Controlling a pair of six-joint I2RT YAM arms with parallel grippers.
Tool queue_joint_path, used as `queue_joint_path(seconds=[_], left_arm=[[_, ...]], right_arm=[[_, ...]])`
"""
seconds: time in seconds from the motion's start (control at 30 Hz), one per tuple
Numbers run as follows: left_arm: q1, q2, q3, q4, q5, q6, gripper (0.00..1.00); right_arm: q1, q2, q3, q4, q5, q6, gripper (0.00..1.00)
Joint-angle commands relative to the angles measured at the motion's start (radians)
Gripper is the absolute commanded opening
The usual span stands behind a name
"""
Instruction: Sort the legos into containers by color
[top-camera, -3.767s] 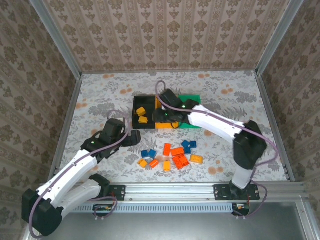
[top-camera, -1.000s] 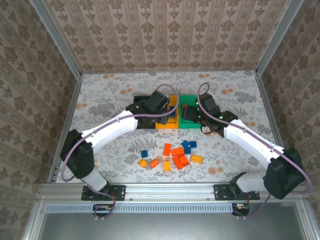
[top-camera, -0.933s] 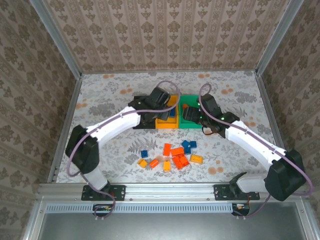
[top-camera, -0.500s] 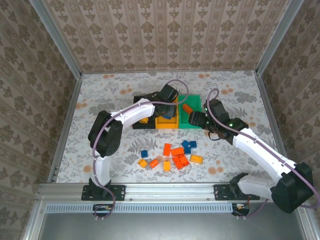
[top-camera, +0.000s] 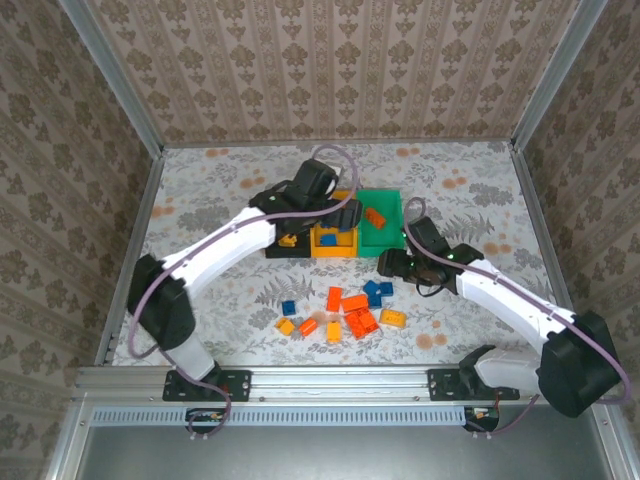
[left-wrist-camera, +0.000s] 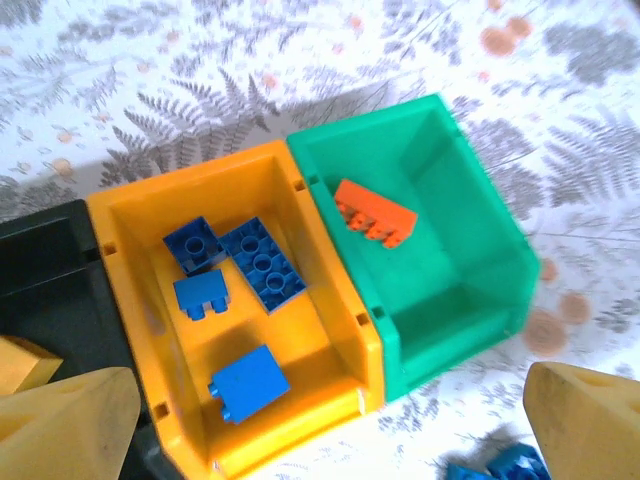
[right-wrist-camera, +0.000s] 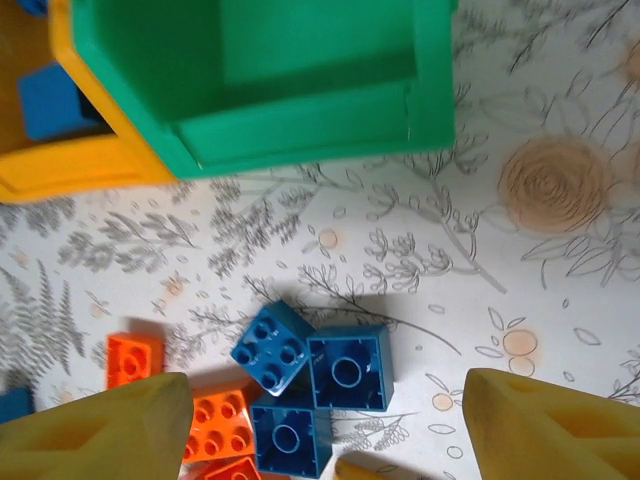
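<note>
A floral-patterned tabletop (top-camera: 200, 190) (ferns, orange blossoms) sits inside damask-papered walls (top-camera: 330, 70).

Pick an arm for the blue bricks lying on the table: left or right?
Right. Its open tool hangs above the blue bricks; the left tool, also open, is over the yellow-orange bin.

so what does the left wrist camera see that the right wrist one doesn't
Left wrist: a look down into the bins, with four blue bricks in the orange bin, one orange-red brick in the green bin, plus part of a black bin. Right wrist: loose orange-red bricks on the table. Both: the green and orange bins, and the loose blue bricks.
</note>
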Motion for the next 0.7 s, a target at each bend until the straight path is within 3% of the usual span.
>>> queue_joint_path(seconds=[0.0, 0.33, 0.53, 0.67], left_arm=[[-0.036, -0.131, -0.148, 0.056, 0.001, -0.031, 1.0], [-0.052, -0.411, -0.509, 0.066, -0.083, -0.132, 1.0], [-0.037, -0.494, -0.594, 0.044, -0.126, -0.17, 1.0], [-0.023, -0.522, -0.621, 0.034, -0.132, -0.18, 1.0]], right_arm=[[0.036, 0.058, -0.019, 0.008, -0.011, -0.013, 0.7], [0.075, 0.161, -0.011, 0.055, 0.044, 0.009, 0.68], [0.076, 0.236, -0.003, 0.02, 0.115, 0.007, 0.55], [0.076, 0.258, -0.017, 0.032, 0.111, 0.006, 0.56]])
